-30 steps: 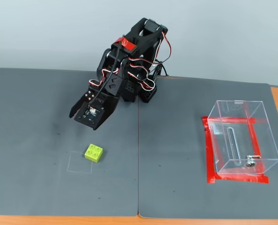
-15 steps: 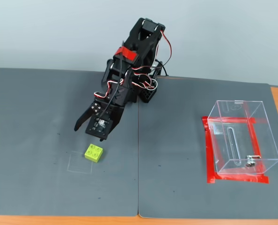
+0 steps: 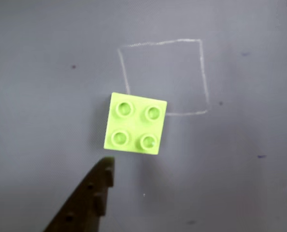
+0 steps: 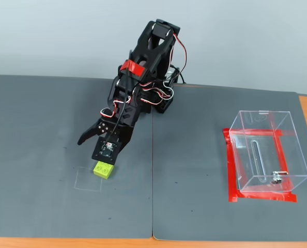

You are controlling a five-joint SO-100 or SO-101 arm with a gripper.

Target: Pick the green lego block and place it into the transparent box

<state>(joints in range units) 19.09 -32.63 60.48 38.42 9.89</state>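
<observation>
one green lego block (image 4: pixel 103 169), one transparent box (image 4: pixel 267 153), one pincer (image 4: pixel 95 149).

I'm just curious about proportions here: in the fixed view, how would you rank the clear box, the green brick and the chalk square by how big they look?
1. transparent box, largest by far.
2. chalk square, much smaller.
3. green lego block, smallest, partly hidden by the arm.

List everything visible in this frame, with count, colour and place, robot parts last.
green lego block: one, lime green, on the left mat, overlapping a corner of the chalk square.
chalk square: one, white outline, drawn on the left mat.
transparent box: one, clear, on the right mat, empty but for a small metal fitting.
red tape: red strips bordering the box base.
mats: two, dark grey, side by side on a wooden table.
gripper: one, black, open, above the block.
</observation>
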